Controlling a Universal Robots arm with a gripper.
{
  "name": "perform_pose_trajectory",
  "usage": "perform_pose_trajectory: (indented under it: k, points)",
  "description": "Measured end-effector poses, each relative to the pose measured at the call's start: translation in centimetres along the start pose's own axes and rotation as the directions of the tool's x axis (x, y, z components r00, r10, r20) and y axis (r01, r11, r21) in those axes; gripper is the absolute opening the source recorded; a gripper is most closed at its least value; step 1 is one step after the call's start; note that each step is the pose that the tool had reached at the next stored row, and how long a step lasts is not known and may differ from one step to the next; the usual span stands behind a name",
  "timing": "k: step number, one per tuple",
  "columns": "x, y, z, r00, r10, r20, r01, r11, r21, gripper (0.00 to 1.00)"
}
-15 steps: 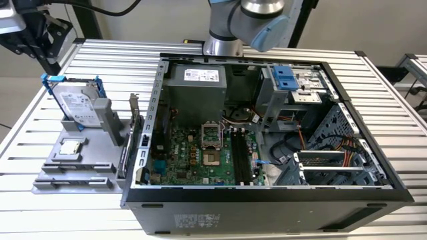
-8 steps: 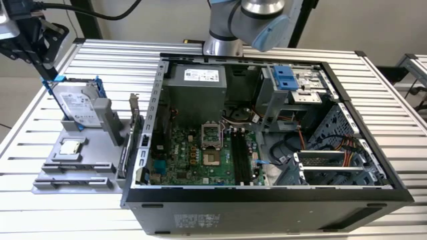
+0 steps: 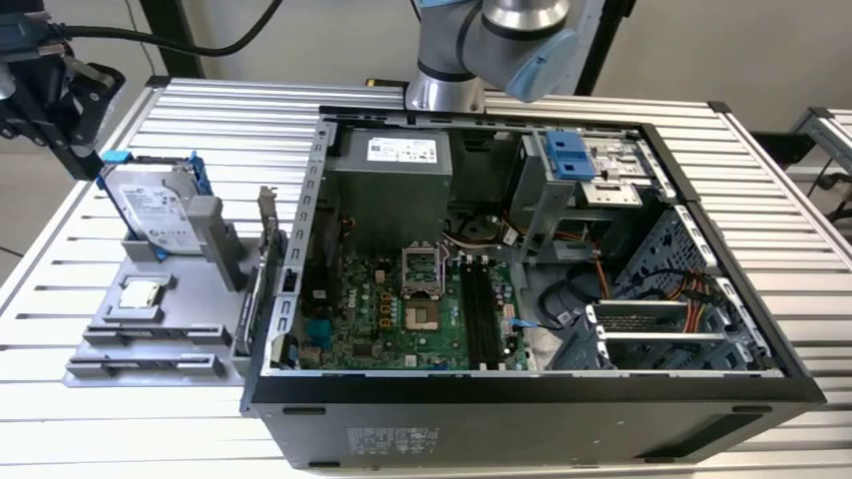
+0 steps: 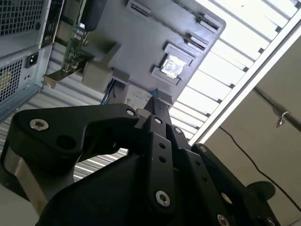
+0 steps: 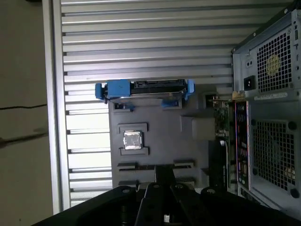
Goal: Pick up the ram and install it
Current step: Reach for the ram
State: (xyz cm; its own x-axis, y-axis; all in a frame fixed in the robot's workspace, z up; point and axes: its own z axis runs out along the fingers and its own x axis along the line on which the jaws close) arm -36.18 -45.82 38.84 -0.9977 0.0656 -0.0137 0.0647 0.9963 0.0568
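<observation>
Gauging progress: barely begun, by the look of it. Puts gripper (image 3: 80, 160) at upper left of exterior view, up over slatted table (image 3: 226, 120) near its edge, just past the end of grey holder (image 3: 147, 349) where HDD (image 3: 150, 205) stands. Shows fingertips (image 4: 157, 106) pressed together in both wrist views, w/ nothing clamped btw them, i.e. claw together and empty. Hangs well apart from ram (image 3: 266, 259), no contact.

Finds ram standing on edge in holder, in the long low slots at its near end, at lower left of exterior view: slim stick, untouched. Spots same stick in both wrist views, in low slots past the CPU chip, away from HDD. Shares holder w/ HDD in blue frame, upright at far end, and small silver CPU chip (image 3: 140, 294) lying flat mid-holder; neither one the task's item.

Inside open case, sees mobo (image 3: 373, 319) w/ long black mem. slots (image 3: 486, 309) right of CPU socket (image 3: 423, 264), approx. centre of frame. Looks like slots empty, though hard to be sure at this angle.

Counts as done: nothing. Pick-up not yet made, install not yet made, so whole job open.
</observation>
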Motion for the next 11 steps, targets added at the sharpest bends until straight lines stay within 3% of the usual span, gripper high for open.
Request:
perform_pose_trajectory:
  k: [11]
  points:
    - [-0.19, -2.94, -0.13, 1.0, 0.0, -0.0026, 0.0, 1.0, 0.0001, 0.0]
